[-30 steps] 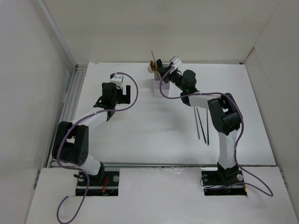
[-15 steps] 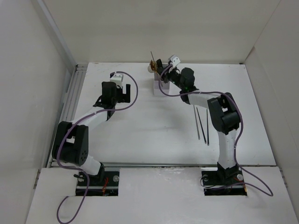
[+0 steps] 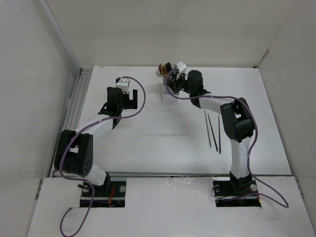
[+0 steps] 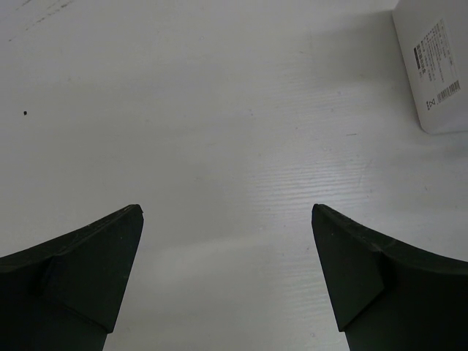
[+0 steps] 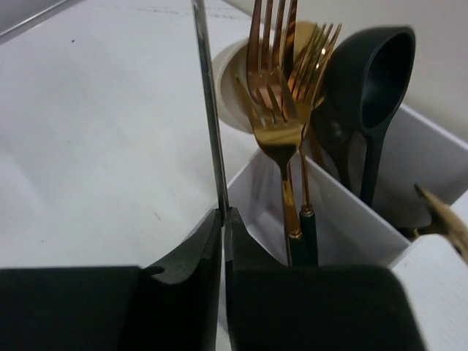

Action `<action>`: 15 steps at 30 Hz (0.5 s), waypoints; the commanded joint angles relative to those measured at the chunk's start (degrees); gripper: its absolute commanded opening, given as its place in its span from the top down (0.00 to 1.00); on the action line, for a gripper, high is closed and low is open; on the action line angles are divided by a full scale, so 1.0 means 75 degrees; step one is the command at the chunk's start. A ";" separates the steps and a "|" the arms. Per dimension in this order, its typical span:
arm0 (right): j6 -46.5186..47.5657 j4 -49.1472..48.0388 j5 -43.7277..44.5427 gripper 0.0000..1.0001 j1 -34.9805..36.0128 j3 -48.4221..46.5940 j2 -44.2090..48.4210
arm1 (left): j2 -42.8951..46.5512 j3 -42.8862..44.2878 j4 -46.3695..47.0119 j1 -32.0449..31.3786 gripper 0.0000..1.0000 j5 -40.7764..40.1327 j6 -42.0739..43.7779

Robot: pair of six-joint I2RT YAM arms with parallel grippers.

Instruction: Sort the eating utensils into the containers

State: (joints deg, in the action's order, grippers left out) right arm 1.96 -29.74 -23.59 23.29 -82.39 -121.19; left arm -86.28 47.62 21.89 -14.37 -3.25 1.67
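My right gripper (image 3: 169, 75) is shut on a thin dark chopstick (image 5: 208, 110) and holds it upright at the near-left corner of the white organiser (image 3: 170, 92), outside its wall (image 5: 344, 212). In the compartment behind stand a copper fork (image 5: 270, 80), a gold black-handled fork (image 5: 311, 62), a black spoon (image 5: 380, 80) and a pale spoon (image 5: 230, 91). A gold handle (image 5: 442, 216) pokes out at the right. Three more chopsticks (image 3: 213, 129) lie on the table to the right. My left gripper (image 3: 126, 101) is open and empty (image 4: 227, 212) over bare table.
The organiser's labelled side (image 4: 439, 66) shows at the top right of the left wrist view. White walls enclose the table on the left, back and right. A metal rail (image 3: 74, 106) runs along the left edge.
My right gripper has moved down at the organiser with the chopstick, whose tip no longer sticks up above it in the top view. The left arm has barely moved.
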 commanded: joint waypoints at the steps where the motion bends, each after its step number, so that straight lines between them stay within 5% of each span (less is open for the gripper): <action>1: 0.0173 0.0508 -0.0113 0.92 -0.0011 0.0062 0.0454 | 0.0570 -0.0149 0.0515 0.0111 0.00 0.0058 0.0058; 8: 0.0278 0.0508 0.0134 0.51 0.0071 0.0367 0.0805 | 0.0921 -0.0524 0.0597 0.0111 0.00 0.0198 0.0058; 15: 0.0524 0.0508 0.0637 0.45 0.0141 0.0881 0.1941 | 0.1378 -0.0771 0.0667 0.0111 0.00 0.0433 -0.0012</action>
State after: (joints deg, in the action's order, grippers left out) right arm 4.71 -23.62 -20.78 23.75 -76.95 -113.58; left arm -79.24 42.70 24.08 -13.76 -1.48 1.65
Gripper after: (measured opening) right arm 0.543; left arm 0.997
